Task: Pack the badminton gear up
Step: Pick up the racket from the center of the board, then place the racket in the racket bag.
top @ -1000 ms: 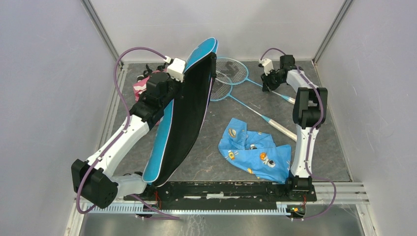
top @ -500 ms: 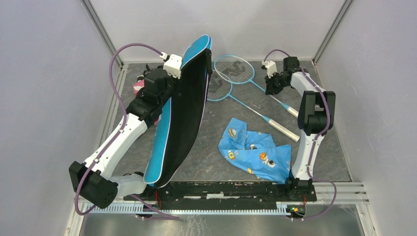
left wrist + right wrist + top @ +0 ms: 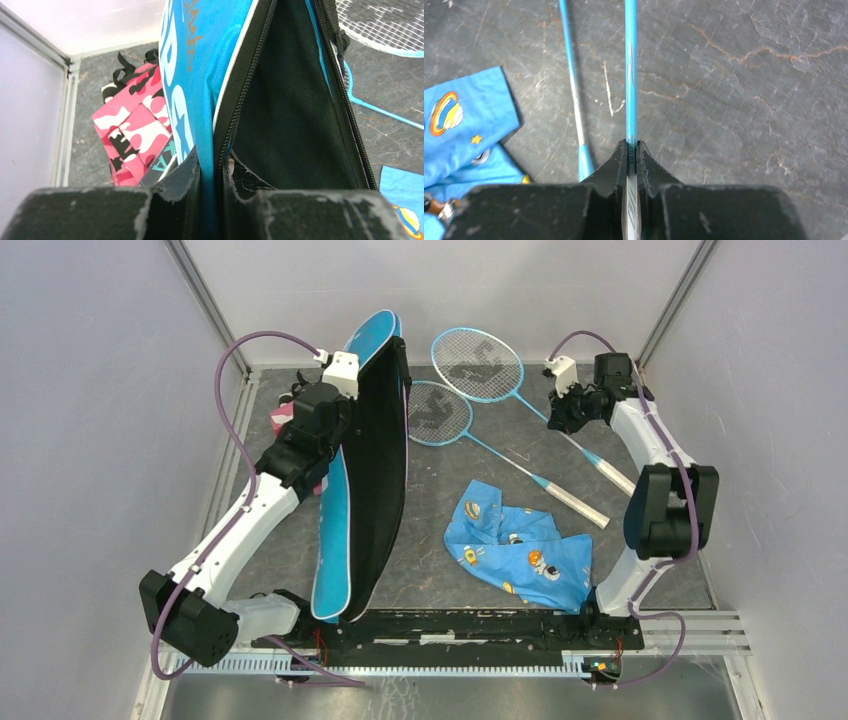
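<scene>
The blue "SPORT" cover (image 3: pixel 372 470) stands on edge at the left, unzipped, with its black inside facing right. My left gripper (image 3: pixel 348 410) is shut on its blue edge beside the zip (image 3: pixel 209 165). My right gripper (image 3: pixel 570 418) is shut on the thin blue shaft (image 3: pixel 631 75) of one light-blue racquet, whose head (image 3: pixel 478 358) is at the back. The second racquet (image 3: pixel 438 412) lies on the floor, its shaft (image 3: pixel 573 95) just left of the held one. No shuttlecocks show, but part of a dark tube with teal letters shows beside the pink bag.
A pink camouflage bag (image 3: pixel 284 420) sits behind the cover at the left wall, also in the left wrist view (image 3: pixel 131 131). A blue cartoon-print cloth (image 3: pixel 520 552) lies crumpled in front of the right arm's base. Walls close in on three sides.
My right gripper has lifted the racquet. My left arm has swung the cover a little to the left.
</scene>
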Controlling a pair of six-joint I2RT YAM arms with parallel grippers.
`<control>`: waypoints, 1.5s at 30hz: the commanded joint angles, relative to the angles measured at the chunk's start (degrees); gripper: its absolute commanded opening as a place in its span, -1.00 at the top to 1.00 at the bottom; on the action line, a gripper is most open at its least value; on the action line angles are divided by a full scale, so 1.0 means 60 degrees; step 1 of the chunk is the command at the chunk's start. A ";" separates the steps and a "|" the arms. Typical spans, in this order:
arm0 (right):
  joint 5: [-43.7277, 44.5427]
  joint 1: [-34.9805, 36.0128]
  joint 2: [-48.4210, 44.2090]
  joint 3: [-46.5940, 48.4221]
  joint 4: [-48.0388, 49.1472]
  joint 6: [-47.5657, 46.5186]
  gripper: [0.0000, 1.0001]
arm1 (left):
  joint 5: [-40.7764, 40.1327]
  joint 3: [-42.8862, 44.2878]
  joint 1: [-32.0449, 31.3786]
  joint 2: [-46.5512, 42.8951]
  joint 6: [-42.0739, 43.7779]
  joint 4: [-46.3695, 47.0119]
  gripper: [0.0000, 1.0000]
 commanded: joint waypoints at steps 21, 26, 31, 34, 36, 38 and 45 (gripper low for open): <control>0.1320 0.1334 -0.6091 -0.3328 -0.0964 -0.1078 1.00 | -0.2725 0.0125 -0.1322 0.2233 -0.3039 0.1902 0.96; 0.1769 0.1892 -0.6458 -0.4023 -0.0893 -0.1134 1.00 | -0.2711 0.0098 -0.1515 0.2491 -0.3341 0.2221 0.96; 0.1989 0.2404 -0.6504 -0.4529 -0.0676 -0.0990 1.00 | -0.2624 0.0127 -0.1817 0.2643 -0.3501 0.2315 0.96; 0.2206 0.2796 -0.6486 -0.4703 -0.0411 -0.0821 1.00 | -0.2642 0.0140 -0.2098 0.2741 -0.3413 0.2456 0.96; 0.2356 0.3049 -0.6462 -0.4722 -0.0266 -0.0698 1.00 | -0.2681 0.0226 -0.2329 0.2846 -0.3368 0.2526 0.96; 0.2575 0.3292 -0.6396 -0.4722 -0.0120 -0.0583 1.00 | -0.2673 0.0384 -0.2554 0.2984 -0.3355 0.2531 0.96; 0.3088 0.3497 -0.6361 -0.4981 0.0719 0.0101 1.00 | -0.2453 0.1262 -0.3220 0.3751 -0.3370 0.2365 0.96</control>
